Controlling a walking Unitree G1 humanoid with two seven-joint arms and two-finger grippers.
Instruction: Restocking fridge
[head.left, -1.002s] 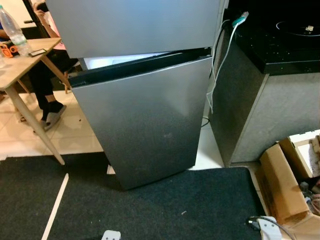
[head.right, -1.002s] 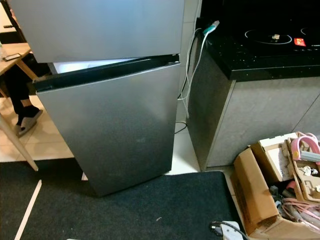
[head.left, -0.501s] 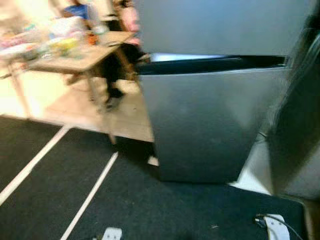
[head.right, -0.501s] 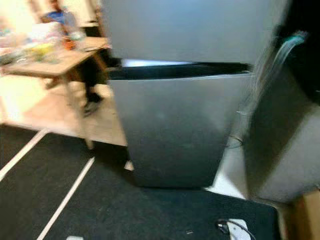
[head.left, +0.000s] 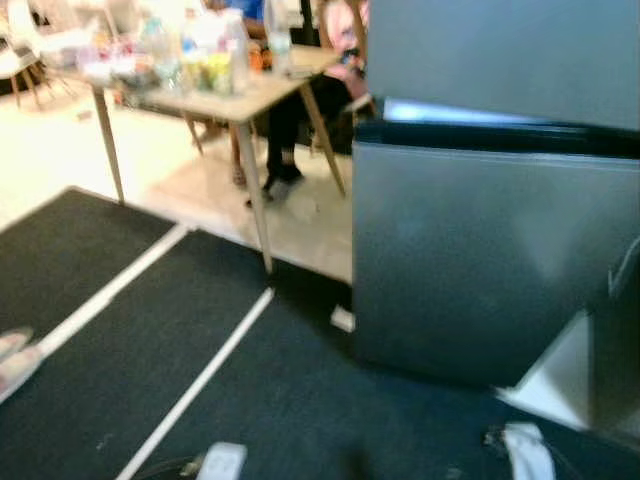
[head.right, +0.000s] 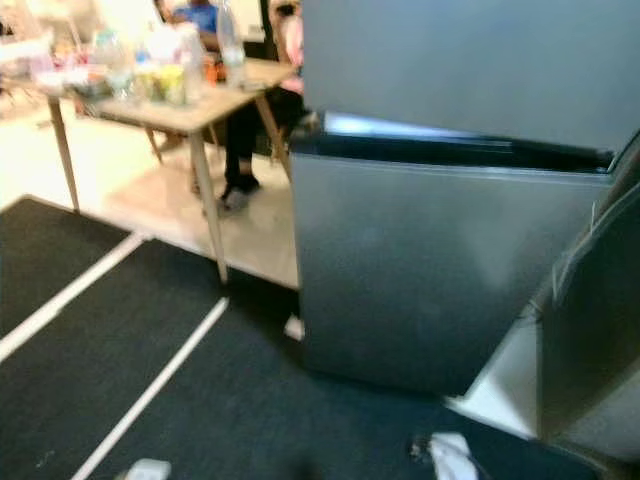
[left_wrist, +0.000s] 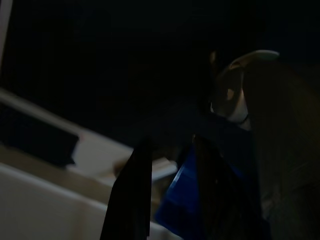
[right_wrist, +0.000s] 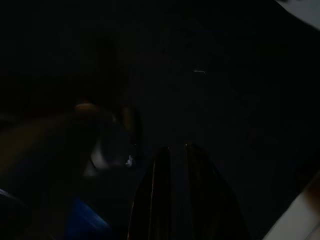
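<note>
Fetch step, I reckon: fridge (head.right: 440, 270) door ajar, next move's to the bench (head.left: 235, 98) w/ bottles (head.left: 205, 60). Both arms hang idle. Left fingers (left_wrist: 135, 195) apart; right fingers (right_wrist: 200, 200) nearly closed, empty.

Blurred bottles (head.left: 215, 55) crowd the table (head.left: 255, 95).

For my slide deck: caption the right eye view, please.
Silver fridge, lower door ajar, beside a cluttered wooden table.

No legible text, label, brand, number or sign is present. The fridge (head.left: 490, 250) door faces are plain. The bottles (head.right: 170, 70) on the table (head.right: 190, 112) are too blurred for their labels to be read.
</note>
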